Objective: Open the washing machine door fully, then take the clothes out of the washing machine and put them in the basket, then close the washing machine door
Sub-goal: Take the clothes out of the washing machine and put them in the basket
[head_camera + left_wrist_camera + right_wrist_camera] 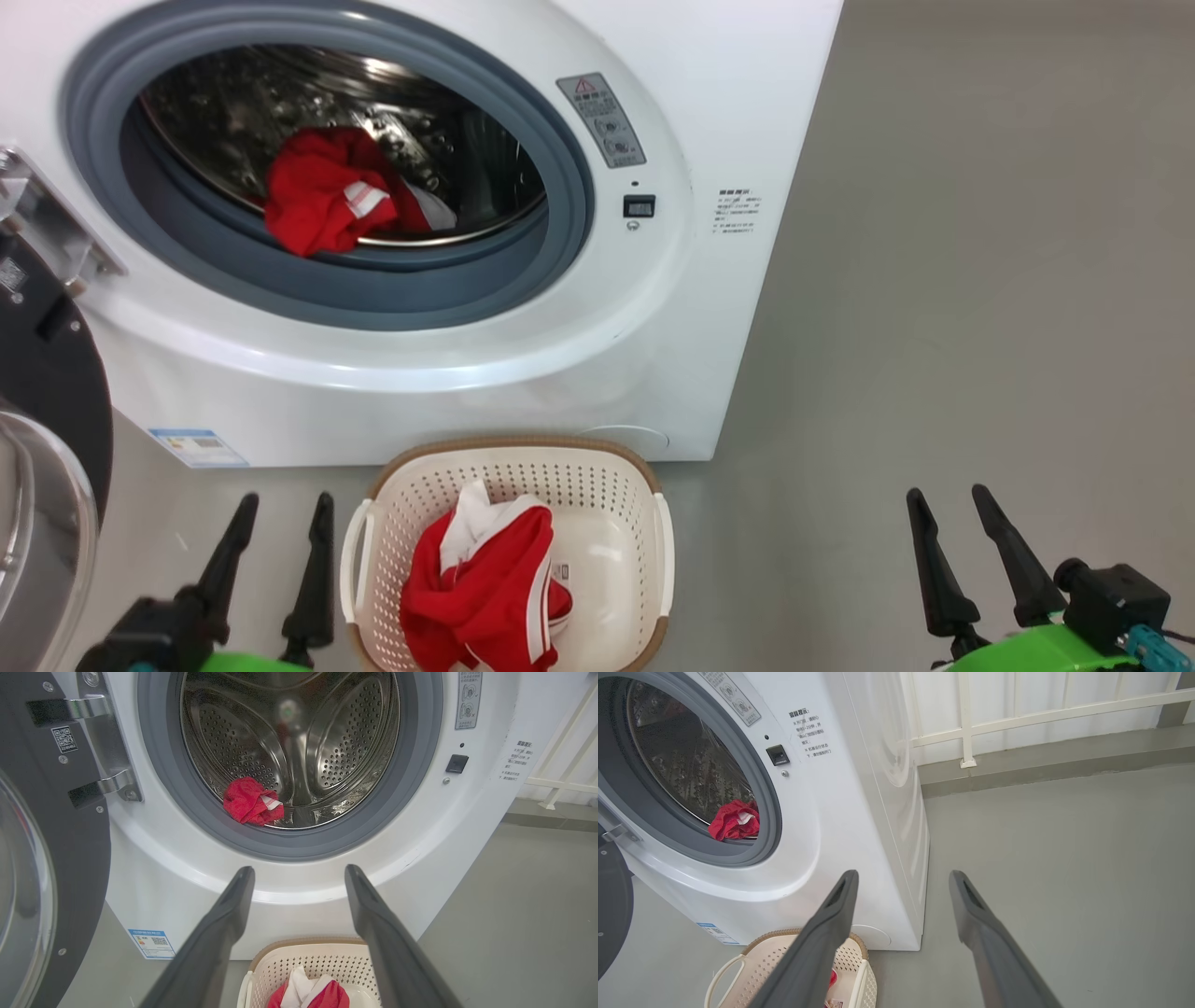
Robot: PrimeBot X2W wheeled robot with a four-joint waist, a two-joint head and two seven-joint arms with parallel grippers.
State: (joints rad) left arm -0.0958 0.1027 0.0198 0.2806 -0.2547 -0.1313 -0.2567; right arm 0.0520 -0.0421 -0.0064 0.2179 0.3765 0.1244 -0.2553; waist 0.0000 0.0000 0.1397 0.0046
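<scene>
The white washing machine (523,373) stands open, its black-rimmed door (42,392) swung out at the far left, also seen as the door (51,858). Red clothes (327,191) with a white patch lie at the drum's front lip, the same clothes (250,807) and clothes (733,821) in both wrist views. The cream basket (616,485) sits on the floor before the machine with a red-and-white garment (485,588) inside. My left gripper (283,509) is open left of the basket, empty. My right gripper (950,499) is open well to the right, empty.
Grey floor (980,327) spreads to the right of the machine. A white railing (1017,718) and a low ledge run behind it. The door hinge bracket (100,742) juts out at the machine's left side.
</scene>
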